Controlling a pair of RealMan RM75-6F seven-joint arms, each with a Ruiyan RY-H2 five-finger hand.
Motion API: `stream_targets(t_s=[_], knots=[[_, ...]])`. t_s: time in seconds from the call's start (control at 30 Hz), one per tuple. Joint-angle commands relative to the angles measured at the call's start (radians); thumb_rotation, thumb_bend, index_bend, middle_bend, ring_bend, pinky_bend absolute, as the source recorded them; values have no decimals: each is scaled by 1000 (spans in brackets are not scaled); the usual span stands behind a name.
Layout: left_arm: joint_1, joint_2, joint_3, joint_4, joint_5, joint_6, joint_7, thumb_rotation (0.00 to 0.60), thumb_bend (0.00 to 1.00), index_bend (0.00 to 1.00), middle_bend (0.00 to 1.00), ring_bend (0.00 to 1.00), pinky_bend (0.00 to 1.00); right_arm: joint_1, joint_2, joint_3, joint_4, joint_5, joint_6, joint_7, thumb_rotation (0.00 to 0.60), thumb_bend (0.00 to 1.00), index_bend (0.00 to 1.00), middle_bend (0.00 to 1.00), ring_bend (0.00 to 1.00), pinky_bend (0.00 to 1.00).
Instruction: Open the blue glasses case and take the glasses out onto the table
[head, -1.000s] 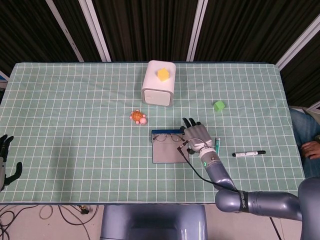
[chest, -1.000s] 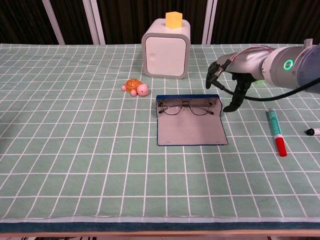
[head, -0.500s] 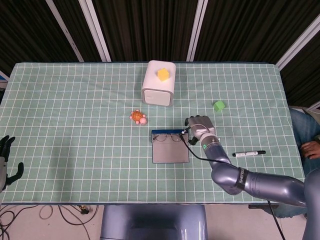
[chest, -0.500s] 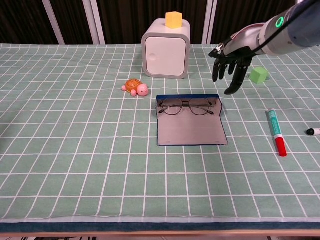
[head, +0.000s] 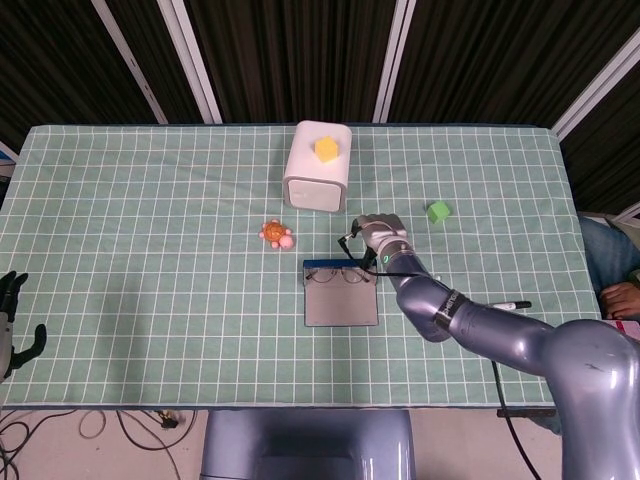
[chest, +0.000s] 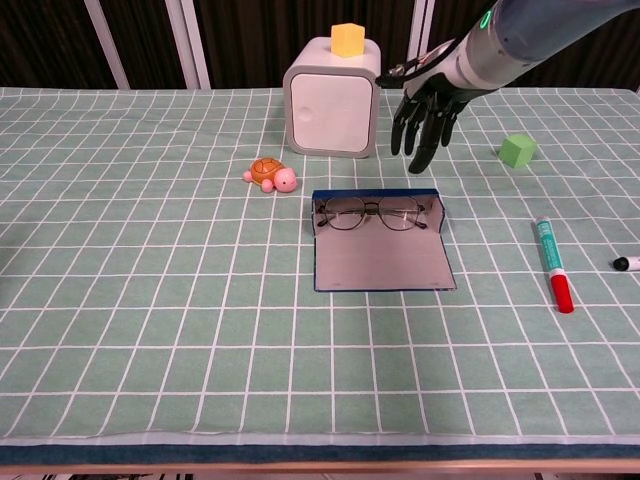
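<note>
The blue glasses case (chest: 381, 258) (head: 340, 298) lies open on the green checked cloth, its grey flap spread toward the front. The glasses (chest: 374, 213) (head: 342, 275) stand inside along its raised blue back wall. My right hand (chest: 427, 100) (head: 375, 238) hovers above and behind the case's right end, fingers apart and pointing down, holding nothing. My left hand (head: 12, 320) shows only in the head view, at the table's left front edge, fingers apart and empty.
A white cabinet (chest: 331, 96) with a yellow block (chest: 346, 40) on top stands behind the case. A toy turtle (chest: 272, 175) lies to the case's left. A green cube (chest: 517, 150), a green-red marker (chest: 551, 263) and a black marker (chest: 625, 263) lie to the right.
My right hand has risen from beside the case's right end and moved back and left, toward the cabinet. The case, glasses and left hand have stayed put.
</note>
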Motion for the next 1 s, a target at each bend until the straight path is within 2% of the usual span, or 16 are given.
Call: stream_targets(t_s=[0.03,0.23,0.33,0.53,1.0], knots=[[-1,1,-1,0,-2,-2,-2,600,462,29,0,0,0,29,-40,-25,37,39,0,4,600,302,309,226,197,203],[-3,5,-2,-3,-11,-11,-5,600,462,29,0,0,0,71,-101,-54,91,97,-5,-17,600,300,309,250,204,203],[-3,7,-2,-4,-13,-12,-9,600,462,29,0,0,0,81,-133,-61,124,103,-1,-22,600,332,312,274,227,203],[-4,9,-4,-7,-18,-14,-13,600,462,29,0,0,0,78,-182,-51,178,89,2,-7,600,390,331,299,248,214],[-7,14,-4,-12,-31,-23,-17,600,463,29,0,0,0,75,-228,-35,237,107,-7,-32,600,396,353,313,252,214]])
